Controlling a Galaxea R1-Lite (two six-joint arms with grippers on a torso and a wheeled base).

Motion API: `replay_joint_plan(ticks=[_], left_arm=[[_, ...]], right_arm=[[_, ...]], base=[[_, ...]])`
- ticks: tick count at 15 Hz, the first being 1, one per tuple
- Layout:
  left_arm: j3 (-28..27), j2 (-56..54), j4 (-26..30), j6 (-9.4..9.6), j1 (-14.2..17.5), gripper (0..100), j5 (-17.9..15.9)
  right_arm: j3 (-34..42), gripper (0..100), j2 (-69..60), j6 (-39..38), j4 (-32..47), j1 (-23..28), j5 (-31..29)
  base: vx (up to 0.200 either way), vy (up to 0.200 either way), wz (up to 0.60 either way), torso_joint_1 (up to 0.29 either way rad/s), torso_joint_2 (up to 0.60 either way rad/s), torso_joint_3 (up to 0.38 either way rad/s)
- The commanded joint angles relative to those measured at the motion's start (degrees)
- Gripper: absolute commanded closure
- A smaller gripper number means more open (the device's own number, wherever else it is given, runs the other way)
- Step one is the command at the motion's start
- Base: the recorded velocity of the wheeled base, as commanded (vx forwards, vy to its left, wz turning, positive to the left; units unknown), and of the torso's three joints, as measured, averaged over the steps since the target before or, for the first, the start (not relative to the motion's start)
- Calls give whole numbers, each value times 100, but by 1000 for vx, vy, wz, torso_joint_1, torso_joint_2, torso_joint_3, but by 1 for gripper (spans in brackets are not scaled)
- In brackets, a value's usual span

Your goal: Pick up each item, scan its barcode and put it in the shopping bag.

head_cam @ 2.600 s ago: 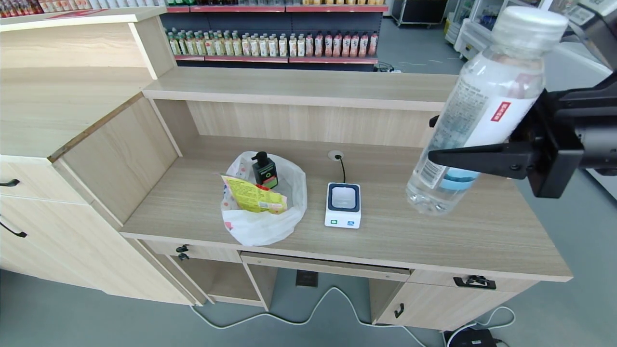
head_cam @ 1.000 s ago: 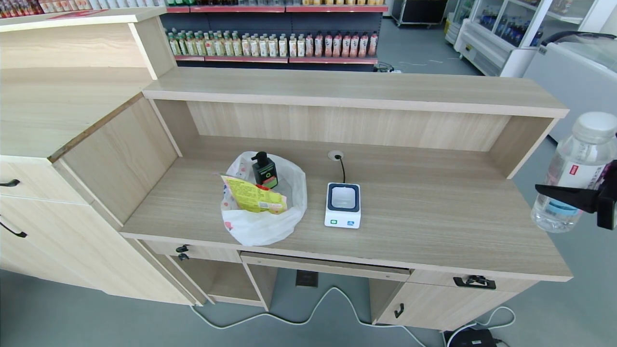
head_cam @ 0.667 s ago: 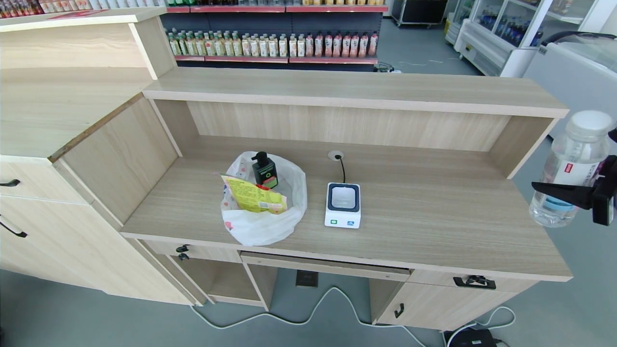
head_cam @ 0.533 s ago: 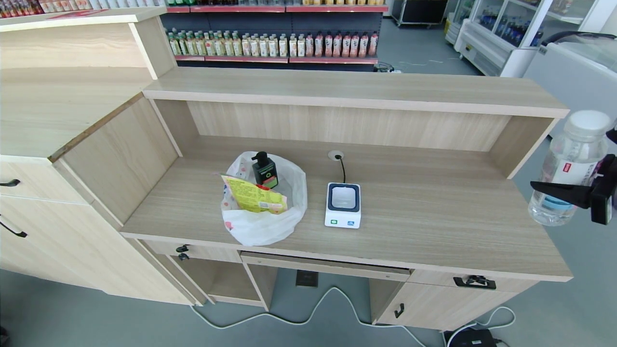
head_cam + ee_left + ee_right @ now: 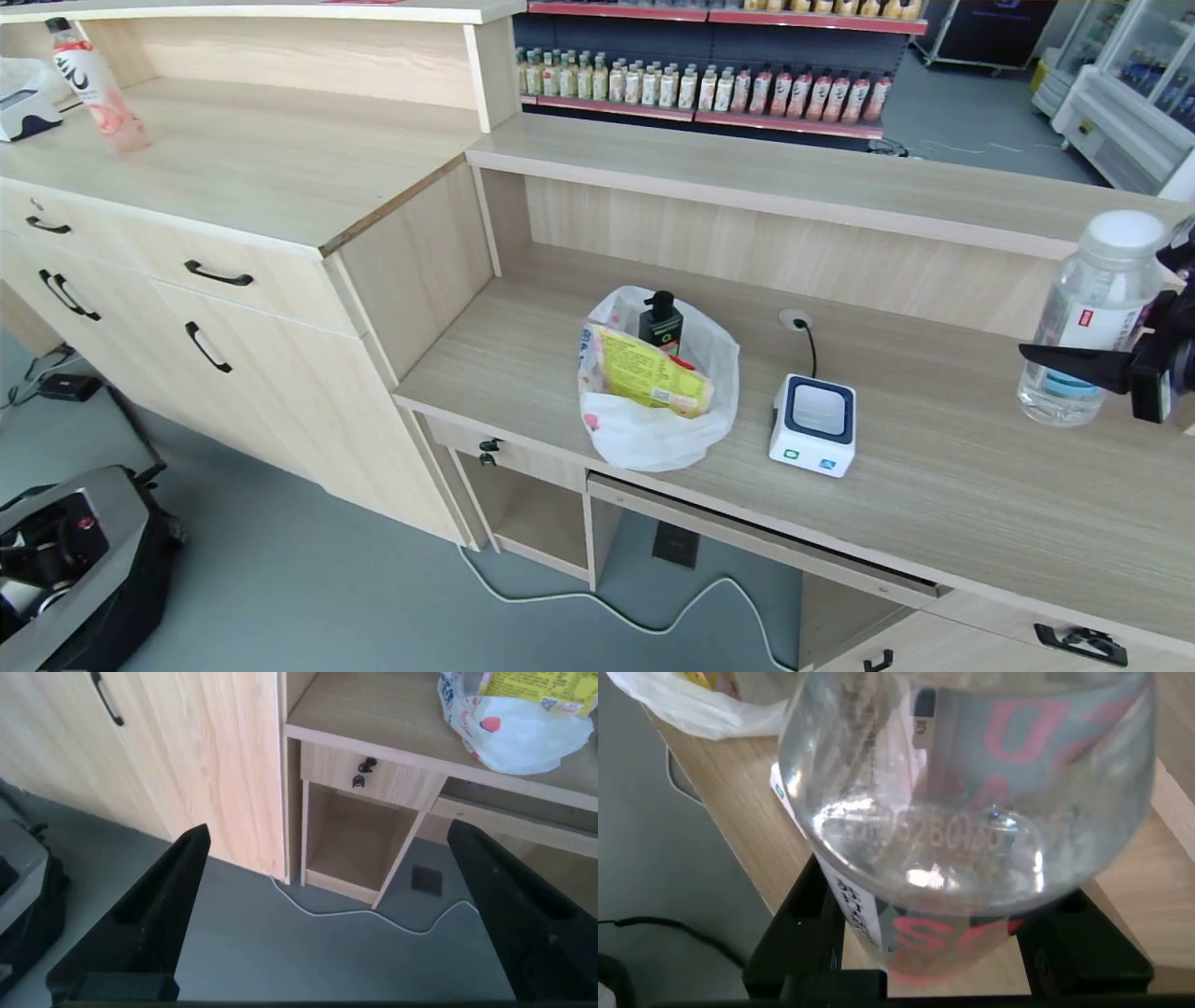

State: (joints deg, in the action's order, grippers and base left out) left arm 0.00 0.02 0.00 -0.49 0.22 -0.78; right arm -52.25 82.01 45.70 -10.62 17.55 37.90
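Note:
A clear water bottle (image 5: 1092, 289) with a white cap hangs upright over the desk's right end, my right gripper (image 5: 1074, 362) shut on its lower half. From the right wrist the bottle (image 5: 971, 812) looms close. The white shopping bag (image 5: 653, 434) sits mid-desk holding a yellow snack packet (image 5: 644, 369) and a black pump bottle (image 5: 661, 327). Right of the bag stands the white barcode scanner (image 5: 814, 425). My left gripper (image 5: 318, 905) is open, high in front of the desk and above the floor, nothing between its fingers (image 5: 140, 915).
A raised shelf (image 5: 794, 177) runs behind the desk. The higher counter (image 5: 233, 159) on the left carries a pink drink bottle (image 5: 93, 84). A cable (image 5: 607, 607) and black equipment (image 5: 75, 551) lie on the floor. Drawers front the counter.
The head camera has swung left, shifting the whole picture right. My right gripper carried the bottle from close before the camera out to the right, then back left over the desk.

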Motion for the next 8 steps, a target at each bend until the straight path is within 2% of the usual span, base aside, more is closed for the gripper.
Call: replay_joint_plan(ticks=[1,5,8], left_arm=[[0,-2,0,-4,-4,0,-1],[0,-2,0,-4,-4,0,-1],[0,-2,0,-4,-4,0,-1]], right_arm=[[-84,100,246,237,-19,29,-2],[-444,100,1089,1424,-213,117,16],[-488,100,1670,1547,-977,-15,235]], base=[[0,0,0,0,0,0],[0,0,0,0,0,0],[0,0,0,0,0,0]])
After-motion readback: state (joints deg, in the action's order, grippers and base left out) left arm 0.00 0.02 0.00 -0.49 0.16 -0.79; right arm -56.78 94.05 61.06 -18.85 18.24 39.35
